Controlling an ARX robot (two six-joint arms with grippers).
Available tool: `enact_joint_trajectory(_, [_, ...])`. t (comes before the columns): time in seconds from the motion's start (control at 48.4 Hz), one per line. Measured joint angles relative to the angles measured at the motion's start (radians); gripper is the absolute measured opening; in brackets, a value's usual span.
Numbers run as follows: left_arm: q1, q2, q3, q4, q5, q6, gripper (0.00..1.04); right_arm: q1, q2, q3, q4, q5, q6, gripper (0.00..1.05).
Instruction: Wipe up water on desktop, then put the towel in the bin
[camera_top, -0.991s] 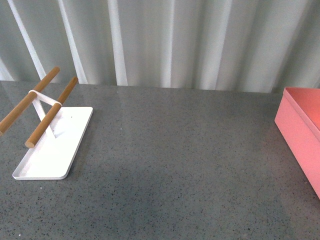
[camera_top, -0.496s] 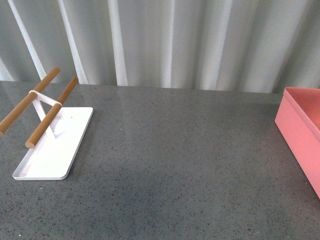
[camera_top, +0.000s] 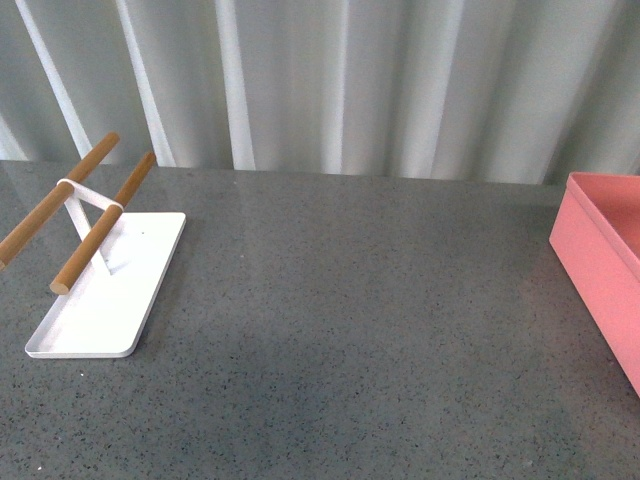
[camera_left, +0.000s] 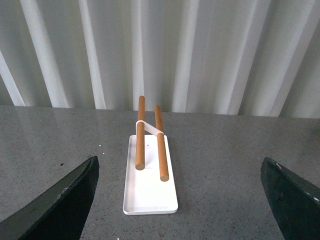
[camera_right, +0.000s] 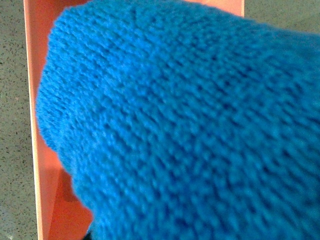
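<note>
The blue fluffy towel (camera_right: 190, 130) fills nearly all of the right wrist view, and my right gripper is partly open and letting go of it with its fingers hidden behind the cloth. Around the towel's edge shows the salmon-pink bin (camera_right: 42, 165), with the towel hanging over its inside. The bin (camera_top: 600, 265) also stands at the right edge of the front view, where neither arm shows. The dark speckled desktop (camera_top: 350, 330) spreads across the front view. My left gripper (camera_left: 185, 200) is open, its two dark fingers (camera_left: 60, 200) wide apart above the desktop (camera_left: 220, 170).
A white tray with two wooden bars (camera_top: 100, 290) stands at the left of the desktop, and it lies ahead of the left gripper as the rack (camera_left: 150, 175). A pale corrugated wall (camera_top: 330, 80) runs behind the desktop.
</note>
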Motion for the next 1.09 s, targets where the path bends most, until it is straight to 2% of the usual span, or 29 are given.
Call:
enact_joint_trajectory(0.062, [0.0,0.0,0.0,0.0,0.0,0.0,0.98,0.0,0.0,0.0,0.0,0.0,-0.001,0.44])
enact_joint_trajectory(0.268, [0.0,0.0,0.0,0.0,0.0,0.0,0.98,0.0,0.0,0.0,0.001,0.0,-0.001,0.88])
enact_joint_trajectory(0.351, [0.0,0.0,0.0,0.0,0.0,0.0,0.98,0.0,0.0,0.0,0.001,0.0,-0.001,1.0])
enact_joint_trajectory(0.392, [0.0,0.0,0.0,0.0,0.0,0.0,0.98,0.0,0.0,0.0,0.001,0.0,-0.002,0.97])
enact_joint_trajectory(0.888, [0.0,0.0,0.0,0.0,0.0,0.0,0.98,0.0,0.0,0.0,0.001,0.0,-0.002,0.98])
enact_joint_trajectory(0.929, [0.0,0.0,0.0,0.0,0.0,0.0,0.98,-0.008,-0.013,-0.031,0.075,-0.051,0.018,0.96])
enact_joint_trajectory(0.971, [0.0,0.0,0.0,0.0,0.0,0.0,0.98,-0.016,-0.054,-0.145,0.299,-0.199,0.07,0.89])
enact_joint_trajectory(0.991, [0.0,0.0,0.0,0.0,0.0,0.0,0.98,-0.017,-0.064,-0.172,0.357,-0.238,0.084,0.87])
enact_joint_trajectory(1.032, [0.0,0.0,0.0,0.0,-0.003,0.0,0.98,-0.02,-0.104,-0.298,0.581,-0.366,0.135,0.8])
enact_joint_trajectory(1.053, [0.0,0.0,0.0,0.0,-0.003,0.0,0.98,-0.02,-0.115,-0.331,0.638,-0.377,0.14,0.78])
enact_joint_trajectory(1.094, [0.0,0.0,0.0,0.0,-0.002,0.0,0.98,-0.016,-0.148,-0.447,0.858,-0.441,0.176,0.71])
